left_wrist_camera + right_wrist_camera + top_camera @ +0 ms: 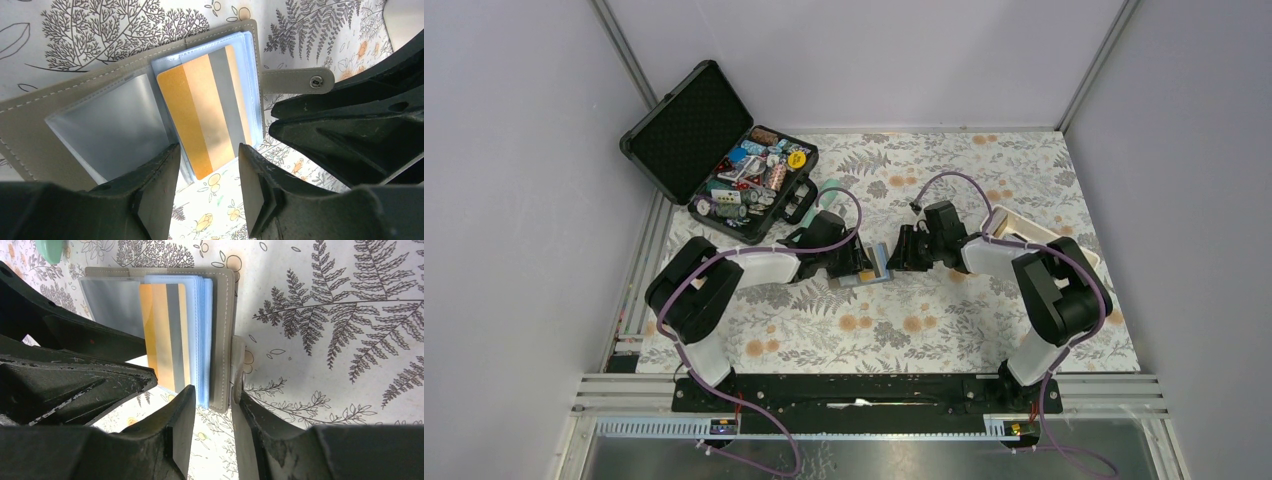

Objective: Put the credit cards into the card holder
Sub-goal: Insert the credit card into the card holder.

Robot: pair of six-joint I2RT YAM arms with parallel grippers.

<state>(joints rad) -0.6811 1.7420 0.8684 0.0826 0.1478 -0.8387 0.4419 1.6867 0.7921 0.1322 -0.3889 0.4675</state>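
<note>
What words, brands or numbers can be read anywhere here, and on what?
No text can be read anywhere.
The orange-yellow card: plain stripes, no print visible.
The card holder: blank.
The items in the black case: labels too small to read.

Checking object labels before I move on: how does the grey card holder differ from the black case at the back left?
The card holder is small and grey-brown; the black case is much larger. The holder lies flat; the case's lid stands raised. The holder shows clear sleeves and an orange card; the case holds many small items. Both are open.
</note>
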